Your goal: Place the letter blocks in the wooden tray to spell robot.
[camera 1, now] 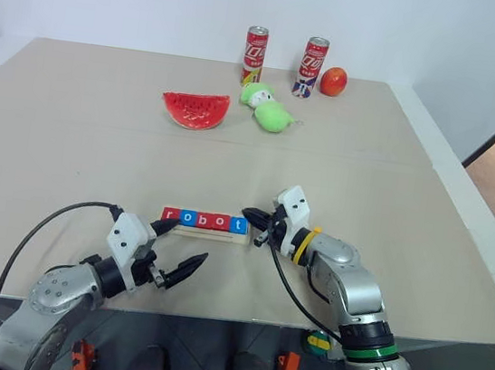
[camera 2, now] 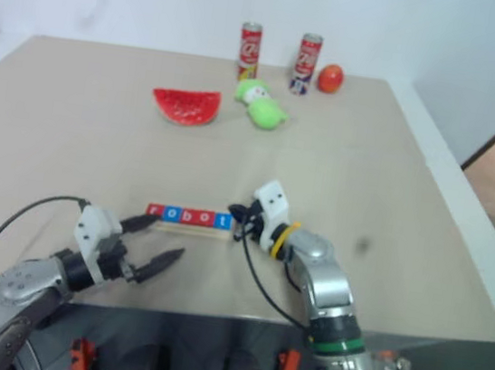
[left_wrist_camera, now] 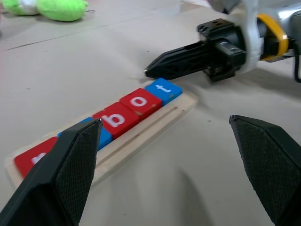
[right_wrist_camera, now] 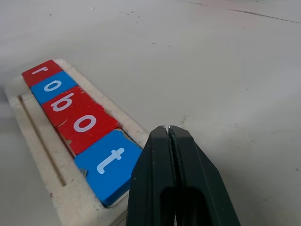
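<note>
The wooden tray (camera 1: pixel 204 230) lies near the table's (camera 1: pixel 70 143) near edge with all five letter blocks (camera 1: pixel 204 220) seated in a row, reading "robot". The right gripper (camera 1: pixel 255 219), fingers pressed together and empty, hovers just beside the tray's right end by the blue t block (right_wrist_camera: pixel 107 165). The left gripper (camera 1: pixel 180 249) hangs near the tray's left end, spread wide, holding nothing.
</note>
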`<state>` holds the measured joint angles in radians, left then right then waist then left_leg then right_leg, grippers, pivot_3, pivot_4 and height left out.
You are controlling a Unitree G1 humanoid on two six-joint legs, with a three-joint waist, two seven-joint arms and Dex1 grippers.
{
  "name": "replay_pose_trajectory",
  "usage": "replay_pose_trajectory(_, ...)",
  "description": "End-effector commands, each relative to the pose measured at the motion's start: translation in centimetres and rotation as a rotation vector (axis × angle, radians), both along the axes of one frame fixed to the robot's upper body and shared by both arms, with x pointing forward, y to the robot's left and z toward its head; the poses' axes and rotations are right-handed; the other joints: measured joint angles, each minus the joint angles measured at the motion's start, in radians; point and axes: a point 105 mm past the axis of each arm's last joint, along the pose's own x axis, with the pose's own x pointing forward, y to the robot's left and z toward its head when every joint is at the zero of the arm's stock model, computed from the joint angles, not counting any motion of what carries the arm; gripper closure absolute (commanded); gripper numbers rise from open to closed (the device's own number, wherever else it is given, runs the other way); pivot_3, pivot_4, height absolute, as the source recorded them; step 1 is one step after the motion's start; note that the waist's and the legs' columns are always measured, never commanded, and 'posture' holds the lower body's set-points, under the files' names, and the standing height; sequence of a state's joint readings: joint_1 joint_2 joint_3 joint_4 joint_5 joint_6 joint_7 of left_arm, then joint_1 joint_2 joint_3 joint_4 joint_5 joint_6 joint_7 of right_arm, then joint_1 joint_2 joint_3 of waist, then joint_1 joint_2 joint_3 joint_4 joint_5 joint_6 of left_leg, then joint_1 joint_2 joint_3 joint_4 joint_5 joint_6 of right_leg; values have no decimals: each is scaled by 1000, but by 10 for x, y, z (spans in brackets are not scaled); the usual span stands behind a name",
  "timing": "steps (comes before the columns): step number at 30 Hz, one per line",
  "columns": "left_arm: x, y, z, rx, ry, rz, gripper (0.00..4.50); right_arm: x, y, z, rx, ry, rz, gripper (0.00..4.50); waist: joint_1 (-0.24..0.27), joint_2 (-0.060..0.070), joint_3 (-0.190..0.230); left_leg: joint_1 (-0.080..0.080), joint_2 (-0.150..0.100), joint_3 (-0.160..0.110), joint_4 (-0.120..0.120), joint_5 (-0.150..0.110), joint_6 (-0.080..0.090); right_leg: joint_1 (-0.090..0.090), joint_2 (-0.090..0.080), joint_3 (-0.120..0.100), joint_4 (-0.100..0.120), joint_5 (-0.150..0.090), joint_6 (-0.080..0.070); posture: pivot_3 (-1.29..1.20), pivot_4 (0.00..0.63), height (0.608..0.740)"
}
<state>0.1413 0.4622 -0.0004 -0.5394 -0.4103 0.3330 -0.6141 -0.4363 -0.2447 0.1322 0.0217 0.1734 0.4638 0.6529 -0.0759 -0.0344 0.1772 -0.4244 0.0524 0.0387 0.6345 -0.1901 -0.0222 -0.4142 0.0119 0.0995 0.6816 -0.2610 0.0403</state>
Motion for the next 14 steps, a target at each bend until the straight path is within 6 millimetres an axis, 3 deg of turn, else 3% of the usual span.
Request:
replay_pose_trajectory(1, 6, 9, 12, 10, -59, 40, 0, 12, -21, 21, -8, -93, -57, 4480, 0, 0, 0, 0, 0, 0, 0, 0, 0, 0, 0, 0, 0, 0, 0, 0, 150, 740)
replay_pose_trajectory(4, 12, 20, 14, 22, -70, 73, 0, 20, -41, 27, -4, -95, -101, 4480, 0, 0, 0, 0, 0, 0, 0, 0, 0, 0, 0, 0, 0, 0, 0, 0, 150, 740)
replay_pose_trajectory(5, 14, 26, 15, 26, -73, 91, 0, 22, -48, 30, -10, -104, -109, 3969, 0, 0, 0, 0, -1, 0, 0, 0, 0, 0, 0, 0, 0, 0, 0, 0, 150, 740)
replay_pose_trajectory(10, 29, 69, 20, 72, -50, 205, 0, 17, -76, 42, 24, -84, -80, 2292, 1, 0, 0, 0, 0, -1, 0, 0, 0, 0, 0, -1, 0, -1, 0, 0, 150, 740)
replay_pose_trajectory(14, 38, 114, 29, 116, -35, 294, 0, -13, -90, 36, -38, -39, 134, 906, 0, 0, 0, 0, 0, -1, -1, 0, 0, 0, 0, -2, 0, -2, 0, 0, 150, 740)
